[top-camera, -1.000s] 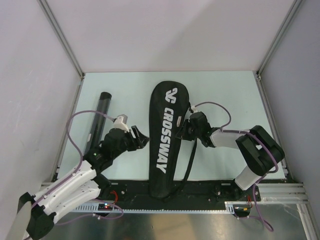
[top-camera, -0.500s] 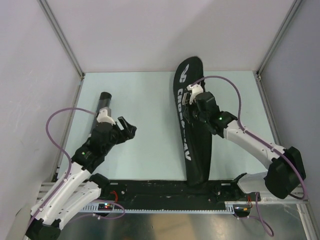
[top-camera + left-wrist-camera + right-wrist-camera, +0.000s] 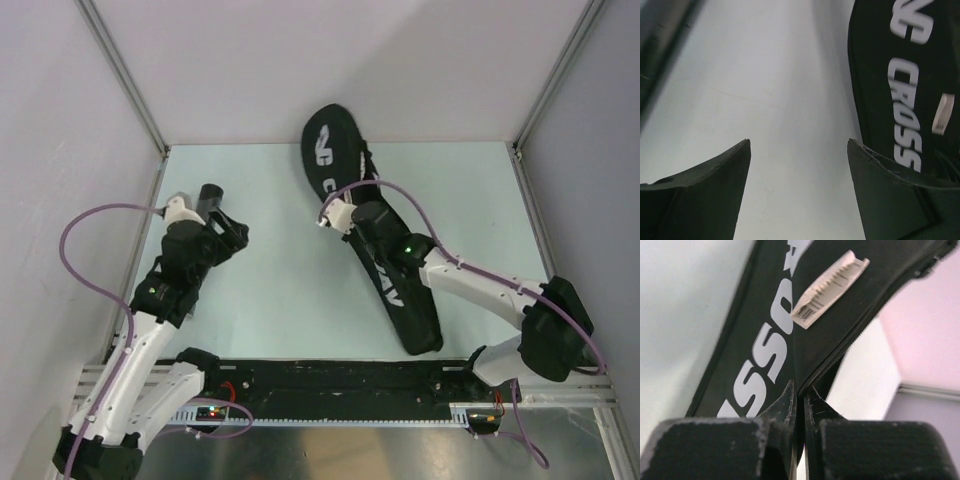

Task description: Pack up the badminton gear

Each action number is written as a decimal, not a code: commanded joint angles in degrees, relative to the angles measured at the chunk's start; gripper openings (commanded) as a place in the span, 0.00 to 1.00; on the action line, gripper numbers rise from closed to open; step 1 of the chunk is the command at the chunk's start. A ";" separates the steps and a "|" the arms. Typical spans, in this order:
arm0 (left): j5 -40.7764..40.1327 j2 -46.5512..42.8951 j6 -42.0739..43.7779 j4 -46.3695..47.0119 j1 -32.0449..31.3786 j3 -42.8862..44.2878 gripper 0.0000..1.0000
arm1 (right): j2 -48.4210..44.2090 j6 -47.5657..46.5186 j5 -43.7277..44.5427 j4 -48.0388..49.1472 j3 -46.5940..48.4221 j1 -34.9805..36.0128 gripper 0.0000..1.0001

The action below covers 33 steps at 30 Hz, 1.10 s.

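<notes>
- Left arm (image 3: 150, 345): white shells, black joints.
- Right arm (image 3: 480, 285): same white-and-black build, with a small green light (image 3: 407, 247) on a black joint.
- Purple cable (image 3: 66, 245) on the left arm, and a second purple cable (image 3: 380, 183) on the right.
- White block (image 3: 178, 207) at the left wrist.
- Left hand (image 3: 799, 145): two dark, wedge-shaped fingers (image 3: 705, 180) with scuffed edges.
- Right hand (image 3: 801, 390): black, with matte, rough-textured fingers (image 3: 705, 450).

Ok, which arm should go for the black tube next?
Left, probably. The left gripper, open, sits beside the tube; the right gripper is shut on the edge of the racket bag.
</notes>
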 commanded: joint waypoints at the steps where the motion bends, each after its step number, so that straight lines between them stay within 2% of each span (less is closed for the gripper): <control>1: 2.92 1.56 -0.66 -0.45 9.02 3.27 0.81 | 1.32 -15.58 8.84 12.05 2.55 0.90 0.00; 5: 8.79 4.55 -0.06 -0.45 15.56 6.15 0.82 | 2.27 -21.56 9.38 17.36 3.51 -0.02 0.00; 9: 9.29 5.94 1.23 -0.52 17.32 8.42 0.83 | 3.45 -25.28 11.73 21.05 2.66 0.11 0.00; 12: 9.24 6.09 0.29 -0.51 17.67 8.86 0.83 | 3.46 -25.98 13.90 25.63 -1.95 2.49 0.00; 20: 8.85 3.75 -5.25 -0.35 17.70 2.81 0.84 | 5.37 -13.70 20.48 32.17 -18.91 15.43 0.00; 28: 7.96 0.96 -14.14 -0.62 17.71 0.11 0.86 | 11.62 0.58 25.01 27.06 -21.38 26.74 0.00; 33: 8.48 -0.82 -15.74 -1.80 17.70 0.76 0.86 | 13.45 6.24 25.55 24.44 -21.39 29.45 0.00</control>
